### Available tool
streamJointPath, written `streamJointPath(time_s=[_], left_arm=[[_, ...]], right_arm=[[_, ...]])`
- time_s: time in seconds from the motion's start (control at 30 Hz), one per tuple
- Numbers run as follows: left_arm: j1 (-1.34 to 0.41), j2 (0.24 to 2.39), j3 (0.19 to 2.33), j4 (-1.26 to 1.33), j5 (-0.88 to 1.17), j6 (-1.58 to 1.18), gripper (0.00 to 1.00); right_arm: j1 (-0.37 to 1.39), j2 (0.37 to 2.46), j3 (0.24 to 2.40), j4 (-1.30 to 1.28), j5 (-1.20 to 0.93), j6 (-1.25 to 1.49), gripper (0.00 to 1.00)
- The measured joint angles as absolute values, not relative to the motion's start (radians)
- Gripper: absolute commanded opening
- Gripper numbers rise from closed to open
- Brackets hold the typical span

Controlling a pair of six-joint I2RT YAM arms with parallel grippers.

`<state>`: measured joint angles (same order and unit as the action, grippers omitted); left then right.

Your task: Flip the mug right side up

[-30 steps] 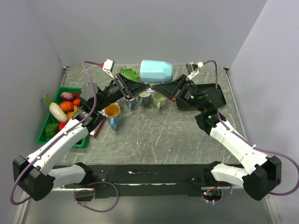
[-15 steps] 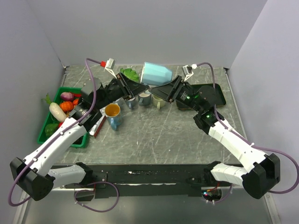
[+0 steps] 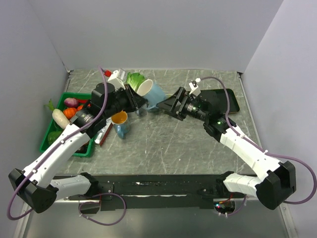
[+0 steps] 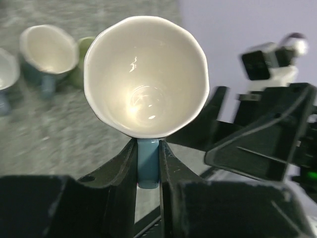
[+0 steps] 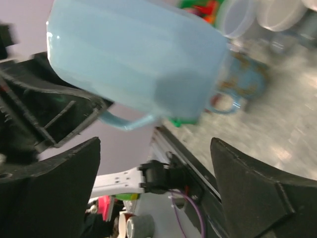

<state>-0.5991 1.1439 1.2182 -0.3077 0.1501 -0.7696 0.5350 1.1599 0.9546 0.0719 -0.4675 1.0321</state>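
Note:
The light blue mug (image 3: 154, 94) with a white inside (image 4: 146, 74) hangs tilted above the back of the table, its mouth turned up and to the left. My left gripper (image 3: 136, 102) is shut on the mug's handle (image 4: 147, 161), which sits pinched between both fingers. My right gripper (image 3: 172, 104) stands open just to the right of the mug and does not touch it. In the right wrist view the mug's blue wall (image 5: 138, 59) and handle (image 5: 126, 121) lie beyond the wide-apart fingers (image 5: 49, 188), with nothing between them.
A blue mug with an orange inside (image 3: 119, 119) stands near the left arm. Two more mugs (image 4: 47, 52) and a green one (image 4: 84, 59) stand behind the held mug. A green bin of vegetables (image 3: 49, 130) sits at the left, and a black tray (image 3: 225, 101) at the back right.
My right gripper has opened, let go of the mug and moved down. My left gripper has lowered the mug and turned it from lying sideways to mouth tilted upward.

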Motion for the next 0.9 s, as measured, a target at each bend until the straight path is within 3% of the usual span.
streamJointPath(time_s=[0.17, 0.37, 0.9], left_arm=[[-0.599, 1.143, 1.205, -0.429, 0.028, -0.696, 0.01], [-0.605, 1.134, 1.023, -0.428, -0.06, -0.665, 0.01], [-0.768, 1.204, 0.825, -0.236, -0.357, -0.595, 0.01]], right_arm=[[0.535, 1.123, 0.955, -0.149, -0.348, 0.97, 1.0], [0.523, 1.09, 0.982, -0.324, -0.24, 0.894, 1.0], [0.472, 1.089, 0.988, -0.387, -0.226, 0.865, 1.0]])
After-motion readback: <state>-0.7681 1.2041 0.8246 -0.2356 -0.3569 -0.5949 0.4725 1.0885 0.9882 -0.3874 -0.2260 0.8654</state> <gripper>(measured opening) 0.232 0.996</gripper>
